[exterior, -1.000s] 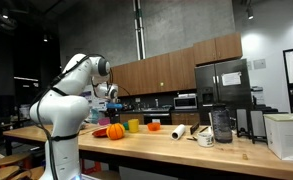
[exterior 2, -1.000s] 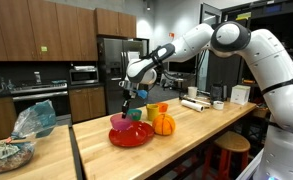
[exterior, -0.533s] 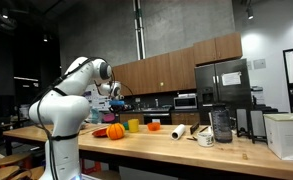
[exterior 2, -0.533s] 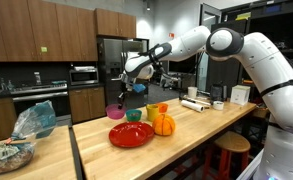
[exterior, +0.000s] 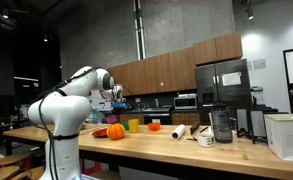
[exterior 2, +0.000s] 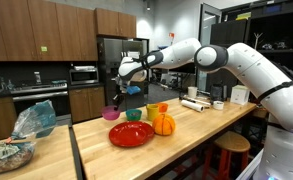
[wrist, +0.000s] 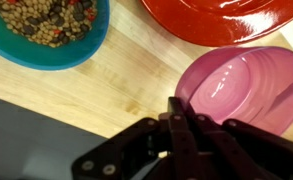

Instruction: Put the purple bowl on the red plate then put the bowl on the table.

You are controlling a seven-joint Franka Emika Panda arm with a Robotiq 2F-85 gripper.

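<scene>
Purple bowl (wrist: 241, 85): glossy pink-purple, round, empty, upright; tool (wrist: 176, 110) clamped on its rim, near red plate (wrist: 221, 15).

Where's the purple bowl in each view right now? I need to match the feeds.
In an exterior view: bowl in the hand, left of the red plate.
In an exterior view, pumpkin centre-left: too small to tell.
Wrist view: right side, below the red plate.
Shared landmark: the red plate.

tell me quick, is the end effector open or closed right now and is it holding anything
End effector: closed on the rim of the purple bowl, holding it just beside the red plate.
</scene>
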